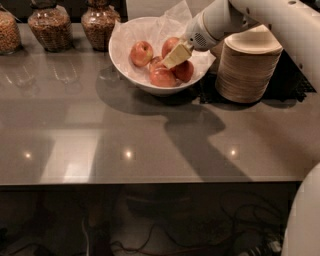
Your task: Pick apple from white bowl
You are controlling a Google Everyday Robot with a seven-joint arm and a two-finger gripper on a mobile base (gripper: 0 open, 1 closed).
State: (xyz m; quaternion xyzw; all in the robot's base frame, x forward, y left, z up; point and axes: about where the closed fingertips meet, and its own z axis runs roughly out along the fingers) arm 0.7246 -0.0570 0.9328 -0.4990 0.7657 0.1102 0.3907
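- Pincer [169, 61] hangs inside the white bowl [120, 56], its cream tip low among the fruit, at the upper edge of the apple [162, 78]; whether it is spread or pressed together I cannot tell
- Apple lies at the front of the bowl on the crinkled paper [165, 22], touching the darker red apple [184, 71] on one side, with the paler apple [141, 53] close on the other and a fourth apple [170, 45] partly hidden behind the pincer
- Step in hand, as I judge it, is moving up and away from the apple; it is not yet lifted
- To do this well, come down centred over the widest part of the apple, so the jaws straddle it and do not wedge against its neighbours
- Close gently, since smooth round skin can squirt out of an off-centre pinch, then lift straight up, clear of the rim and paper
- Stack of beige paper bowls [247, 70] stands on the tabletop [150, 145] just beside the bowl, under the arm [260, 15], so a sideways swing risks knocking it
- Apple is near round, with no marked long axis; its stem end is not visible, so which way it points cannot be told
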